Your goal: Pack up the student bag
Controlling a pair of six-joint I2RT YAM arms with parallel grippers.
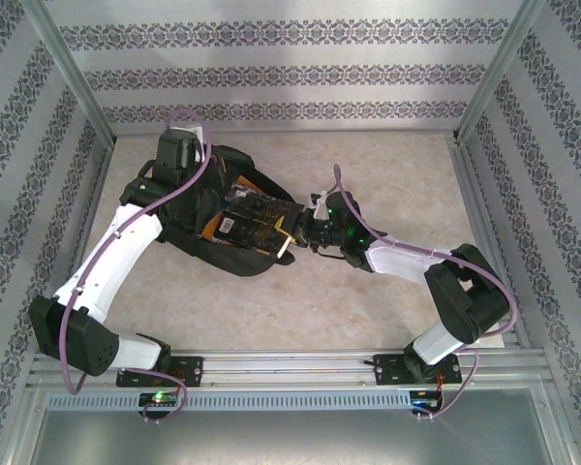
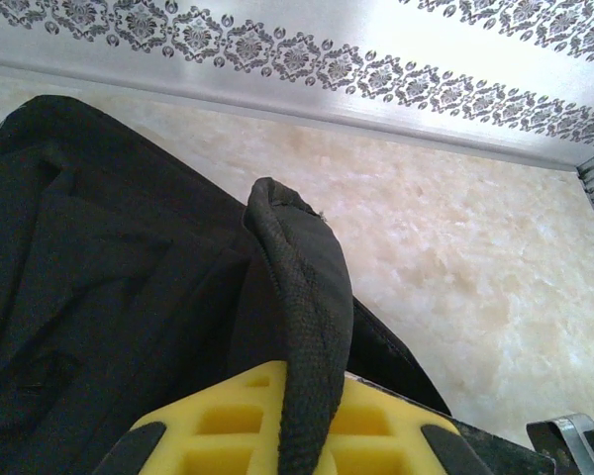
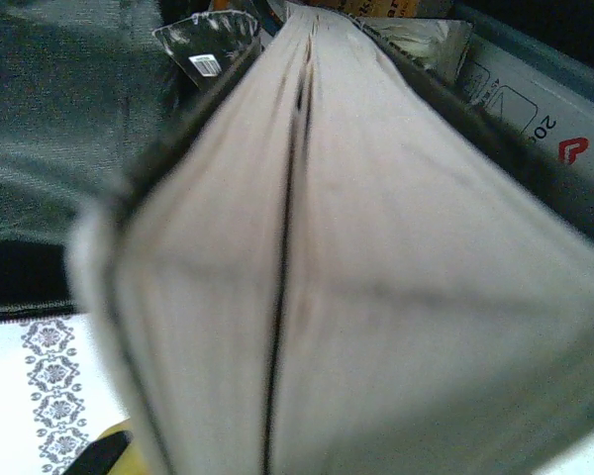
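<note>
The student bag (image 1: 237,260) is a black backpack lying on the table left of centre, its mouth facing right. My left gripper (image 1: 179,160) is over the bag's far side. In the left wrist view its yellow jaws are shut on the bag's black woven strap (image 2: 307,287), which stands up from the dark fabric (image 2: 99,277). A dark-covered book (image 1: 257,221) lies at the bag's opening, with my right gripper (image 1: 300,235) shut on its right end. The book's pale page edges (image 3: 356,247) run close along the right wrist view and hide the fingers.
Past the book, in the bag, lies a white pack (image 3: 535,119) with a red heart. Patterned walls and metal posts (image 1: 77,87) fence the beige tabletop (image 1: 387,165). A metal rail (image 1: 290,366) runs along the near edge.
</note>
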